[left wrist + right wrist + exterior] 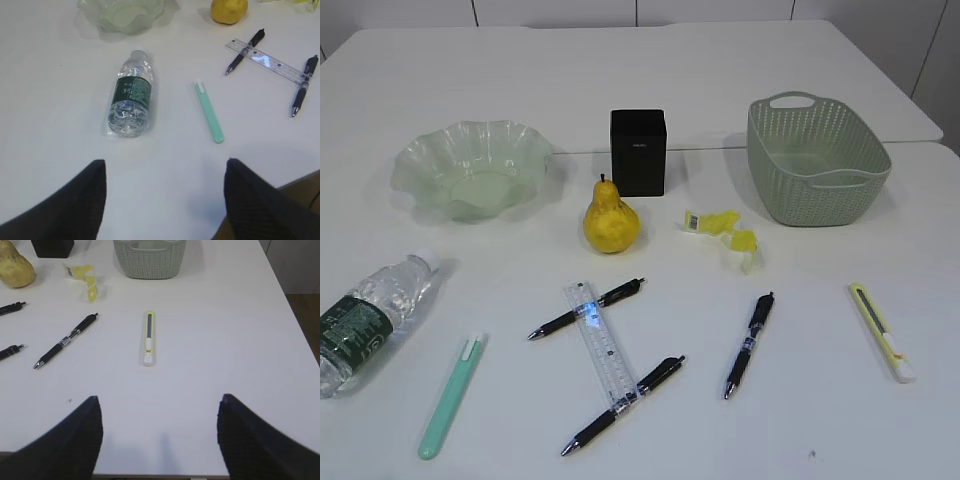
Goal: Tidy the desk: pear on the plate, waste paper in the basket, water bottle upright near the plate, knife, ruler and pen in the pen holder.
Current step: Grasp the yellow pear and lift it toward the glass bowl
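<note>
- No step is judged begun: nothing has been placed yet, and both arms are held back at the near table edge.
- The left gripper (162, 200) is seen spread wide and empty back from the water bottle (130, 93), which lies on its side short of the plate (121, 12).
- The right gripper (159, 440) is likewise spread and empty, with the yellow utility knife (149, 337) lying flat ahead of it.
- The pear (611, 218) stands between plate and pen holder (639, 152); the waste paper (725, 233) lies just beside the basket (817, 160).
- The ruler (599, 352) lies across two black pens.
- A descent onto one item is called for next, probably bottle or knife.
</note>
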